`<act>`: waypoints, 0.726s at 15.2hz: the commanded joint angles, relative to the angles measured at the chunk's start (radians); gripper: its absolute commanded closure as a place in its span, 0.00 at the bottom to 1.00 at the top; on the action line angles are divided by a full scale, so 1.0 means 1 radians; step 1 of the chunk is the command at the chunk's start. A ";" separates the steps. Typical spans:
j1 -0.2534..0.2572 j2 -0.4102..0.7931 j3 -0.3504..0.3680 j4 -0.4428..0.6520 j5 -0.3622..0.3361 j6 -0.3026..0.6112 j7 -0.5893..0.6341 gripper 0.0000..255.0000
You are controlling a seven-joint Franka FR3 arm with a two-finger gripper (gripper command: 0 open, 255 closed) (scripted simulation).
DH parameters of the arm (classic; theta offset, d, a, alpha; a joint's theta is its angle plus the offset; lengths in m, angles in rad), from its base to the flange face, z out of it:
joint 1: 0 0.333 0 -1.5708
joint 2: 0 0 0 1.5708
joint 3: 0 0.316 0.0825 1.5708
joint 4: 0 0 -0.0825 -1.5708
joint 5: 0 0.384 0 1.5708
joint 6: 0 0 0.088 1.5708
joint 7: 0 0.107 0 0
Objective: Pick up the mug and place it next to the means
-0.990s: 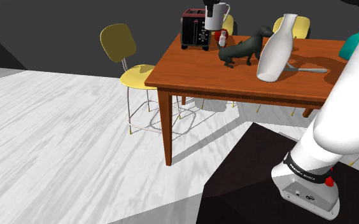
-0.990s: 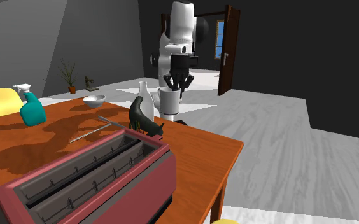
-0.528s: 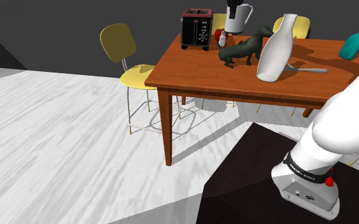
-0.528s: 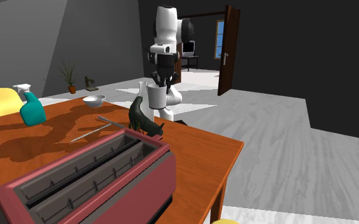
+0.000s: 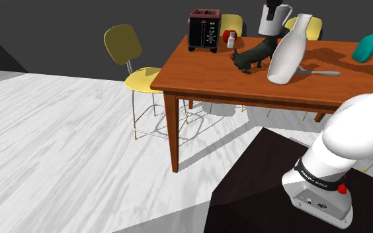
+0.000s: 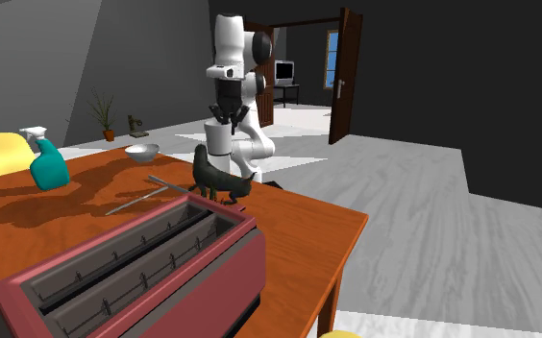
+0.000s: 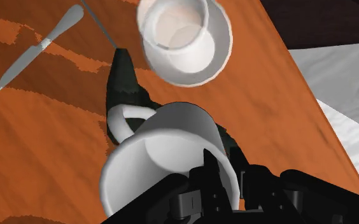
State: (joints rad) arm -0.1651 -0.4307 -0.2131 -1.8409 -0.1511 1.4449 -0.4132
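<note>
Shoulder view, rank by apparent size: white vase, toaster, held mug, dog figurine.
1. white vase
2. toaster
3. mug and dog figurine: these look about alike. The vase hides part of the figurine, so I am not ranking the two.

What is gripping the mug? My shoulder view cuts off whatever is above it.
Observer: In the wrist view the jaws stand shut on the white mug, clasping its rim away from the handle.
Operator: What lies straight beneath it?
Observer: The wrist view shows the dark dog figurine directly under the mug, with the mouth of the white vase just beyond.
Operator: Anything on the table I miss?
Observer: The second exterior view shows a small white bowl at the far edge of the table, right of the teal spray bottle.
</note>
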 commanded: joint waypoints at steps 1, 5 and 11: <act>-0.013 -0.056 -0.016 -0.050 -0.017 -0.002 -0.026 1.00; -0.041 -0.162 -0.050 -0.120 -0.057 -0.028 -0.083 1.00; -0.086 -0.302 -0.110 -0.190 -0.126 -0.079 -0.180 1.00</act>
State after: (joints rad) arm -0.2423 -0.7110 -0.3066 -2.0209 -0.2611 1.3729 -0.5696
